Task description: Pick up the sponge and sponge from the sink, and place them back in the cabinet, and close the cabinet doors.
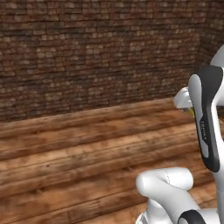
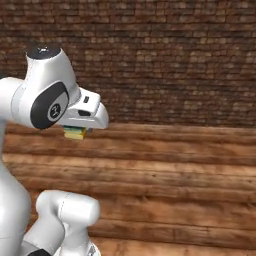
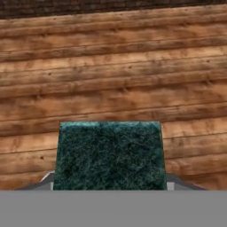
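Observation:
My gripper (image 2: 76, 130) hangs in the air, shut on a sponge (image 2: 75, 134) with a yellow body and a dark green scouring face. In the hand view the green face of the sponge (image 3: 109, 153) sits between the fingertips (image 3: 48, 180) and covers the lower middle of the picture. From the left base view, a sliver of the yellow sponge (image 1: 191, 112) peeks out under the white hand, behind the upright forearm. The sink, the cabinet and the cabinet doors are out of view.
A dark brick wall (image 1: 100, 52) stands ahead. A wooden plank floor (image 2: 165, 175) stretches below the hand and up to the wall. The arm's own base link (image 1: 168, 183) is at the bottom.

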Robot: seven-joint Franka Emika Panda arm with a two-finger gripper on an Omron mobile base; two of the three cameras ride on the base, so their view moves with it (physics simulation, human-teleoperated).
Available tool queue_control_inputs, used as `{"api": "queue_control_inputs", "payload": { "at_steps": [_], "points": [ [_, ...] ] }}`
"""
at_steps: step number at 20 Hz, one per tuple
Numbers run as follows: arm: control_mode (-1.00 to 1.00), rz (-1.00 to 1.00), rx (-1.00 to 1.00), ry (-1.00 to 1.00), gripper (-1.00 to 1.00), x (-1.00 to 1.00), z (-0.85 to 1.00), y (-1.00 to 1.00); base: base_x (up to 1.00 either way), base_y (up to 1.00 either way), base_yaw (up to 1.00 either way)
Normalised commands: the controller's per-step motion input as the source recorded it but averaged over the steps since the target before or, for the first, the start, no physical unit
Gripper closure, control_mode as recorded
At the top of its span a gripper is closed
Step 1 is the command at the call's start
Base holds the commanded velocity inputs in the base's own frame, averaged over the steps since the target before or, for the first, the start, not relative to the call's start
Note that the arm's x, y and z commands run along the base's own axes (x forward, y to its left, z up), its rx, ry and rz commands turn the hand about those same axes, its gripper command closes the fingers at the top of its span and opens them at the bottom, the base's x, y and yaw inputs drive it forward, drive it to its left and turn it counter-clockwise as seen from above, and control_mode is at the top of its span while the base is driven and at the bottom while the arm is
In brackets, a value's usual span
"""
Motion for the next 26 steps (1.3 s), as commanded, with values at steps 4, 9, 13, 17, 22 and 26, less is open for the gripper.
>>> {"api": "queue_control_inputs", "payload": {
  "at_steps": [4, 9, 13, 17, 22, 26],
  "points": [
    [1.00, 0.00, 0.00, 0.00, 1.00, 0.00, 0.00, 0.00, 0.25, 0.00, -0.48],
    [1.00, 0.00, 0.00, 0.00, 1.00, 0.00, 0.00, 0.00, 0.09, 0.00, -0.62],
    [1.00, 0.00, 0.00, 0.00, 1.00, 0.00, 0.00, 0.00, 0.06, 0.02, -0.65],
    [1.00, 0.00, 0.00, 0.00, 1.00, 0.00, 0.00, 0.00, 0.07, 0.04, -0.65],
    [1.00, 0.00, 0.00, 0.00, 1.00, 0.00, 0.00, 0.00, 0.12, 0.03, -0.63],
    [1.00, 0.00, 0.00, 0.00, 1.00, 0.00, 0.00, 0.00, 0.20, 0.10, -0.61]
  ]
}}
